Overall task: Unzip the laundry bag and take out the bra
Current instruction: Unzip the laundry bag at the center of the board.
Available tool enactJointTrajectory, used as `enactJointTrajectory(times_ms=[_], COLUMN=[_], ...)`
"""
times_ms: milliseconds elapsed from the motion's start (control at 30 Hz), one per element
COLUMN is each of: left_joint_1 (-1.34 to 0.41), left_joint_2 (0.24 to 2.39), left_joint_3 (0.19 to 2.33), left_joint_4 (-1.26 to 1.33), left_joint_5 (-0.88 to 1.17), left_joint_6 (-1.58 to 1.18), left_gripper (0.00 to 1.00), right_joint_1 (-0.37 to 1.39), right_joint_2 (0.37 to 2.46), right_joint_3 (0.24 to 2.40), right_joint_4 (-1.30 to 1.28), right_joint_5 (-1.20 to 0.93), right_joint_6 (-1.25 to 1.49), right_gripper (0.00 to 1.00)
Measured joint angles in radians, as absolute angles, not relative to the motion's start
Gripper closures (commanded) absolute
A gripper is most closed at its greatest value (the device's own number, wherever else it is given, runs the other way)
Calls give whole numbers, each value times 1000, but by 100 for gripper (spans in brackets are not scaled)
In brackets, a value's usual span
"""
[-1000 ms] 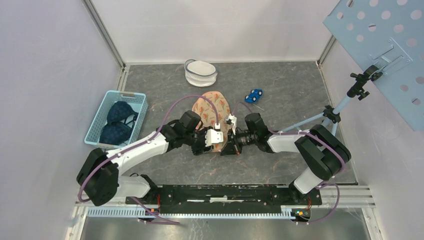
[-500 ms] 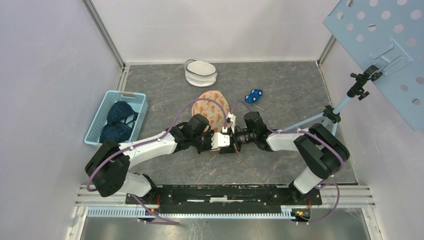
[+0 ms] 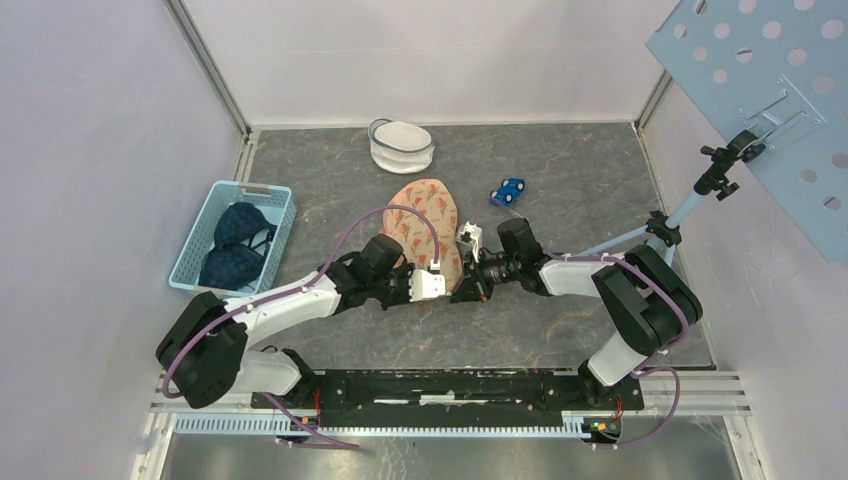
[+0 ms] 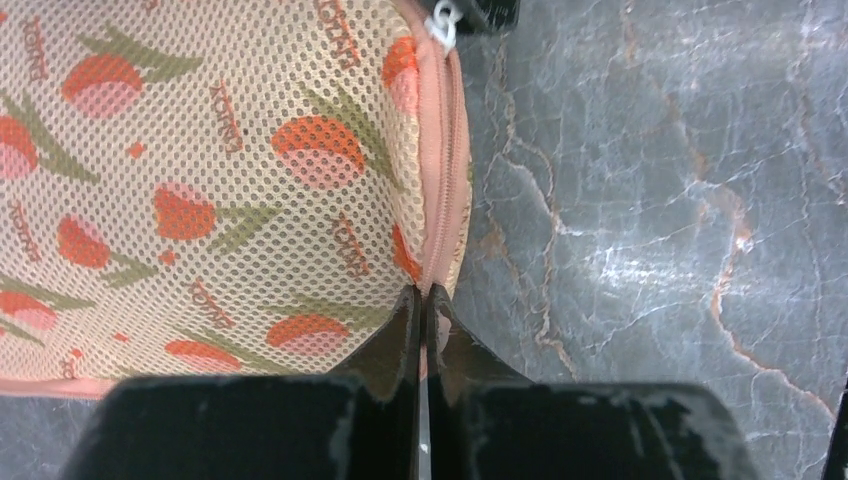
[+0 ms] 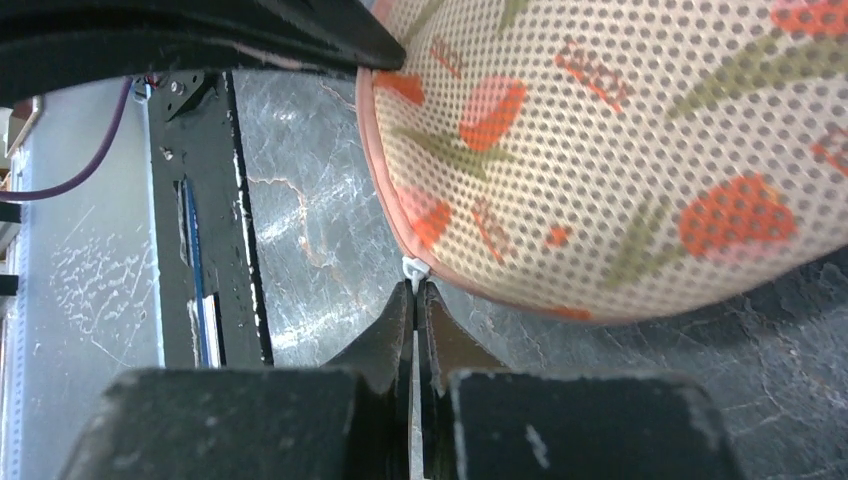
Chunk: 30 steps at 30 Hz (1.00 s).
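The laundry bag [image 3: 423, 212] is a beige mesh pouch with red tulips and a pink zipper seam, lying mid-table. My left gripper [image 4: 421, 295] is shut on its zipper seam [image 4: 441, 200] at the near edge. My right gripper [image 5: 415, 290] is shut on the small white zipper pull [image 5: 413, 268], which also shows at the top of the left wrist view as a white zipper pull [image 4: 441, 20]. In the top view the left gripper [image 3: 447, 286] and right gripper [image 3: 463, 291] meet tip to tip at the bag's near end. The bra is in the blue basket.
A blue basket [image 3: 190, 262] with dark blue lace garments stands at the left. A round white mesh container [image 3: 402, 146] sits at the back, a blue toy car [image 3: 509, 190] to the bag's right. A stand [image 3: 690, 205] and a perforated panel [image 3: 770, 70] fill the right side.
My left gripper was open over the bag and has since closed on the seam at its near edge. The right arm shifted slightly right, still shut.
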<state>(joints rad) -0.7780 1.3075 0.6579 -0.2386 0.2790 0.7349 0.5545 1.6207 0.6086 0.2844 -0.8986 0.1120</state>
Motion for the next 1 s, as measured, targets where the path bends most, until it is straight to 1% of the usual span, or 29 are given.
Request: enactJointTrajectory(times_ms=[100, 167, 200, 267, 367, 467, 600, 700, 767, 833, 933, 967, 1000], left_joint_1=[-752, -739, -735, -730, -730, -736, -744, -760, -771, -781, -784, -783, -783], left_joint_2=[1296, 1291, 1289, 1282, 1250, 1219, 1219, 1235, 1252, 1269, 1283, 1284, 1284], left_joint_3=[653, 656, 661, 685, 706, 722, 730, 734, 738, 738, 738, 736, 734], left_joint_4=[-249, -258, -269, -300, -329, -348, -352, -356, -355, -353, -343, -338, -334], left_joint_5=[275, 275, 282, 299, 332, 366, 398, 406, 406, 402, 392, 384, 376], left_joint_6=[749, 748, 744, 719, 688, 664, 638, 625, 624, 624, 621, 623, 624], left_gripper=[96, 86, 78, 67, 56, 49, 46, 47, 51, 63, 86, 92, 95], right_joint_1=[547, 547, 548, 555, 566, 584, 617, 635, 641, 642, 642, 642, 641], right_joint_2=[1621, 1621, 1621, 1621, 1621, 1621, 1622, 1627, 1632, 1634, 1634, 1634, 1634], right_joint_3=[611, 611, 611, 611, 611, 611, 617, 627, 633, 636, 636, 636, 636], right_joint_4=[268, 277, 282, 294, 317, 349, 378, 395, 404, 408, 409, 408, 408], right_joint_5=[-897, -898, -898, -898, -898, -898, -898, -898, -899, -899, -900, -900, -900], right_joint_6=[95, 100, 103, 115, 142, 174, 212, 232, 241, 248, 254, 254, 254], right_gripper=[100, 100, 100, 100, 100, 100, 100, 100, 100, 100, 100, 100, 100])
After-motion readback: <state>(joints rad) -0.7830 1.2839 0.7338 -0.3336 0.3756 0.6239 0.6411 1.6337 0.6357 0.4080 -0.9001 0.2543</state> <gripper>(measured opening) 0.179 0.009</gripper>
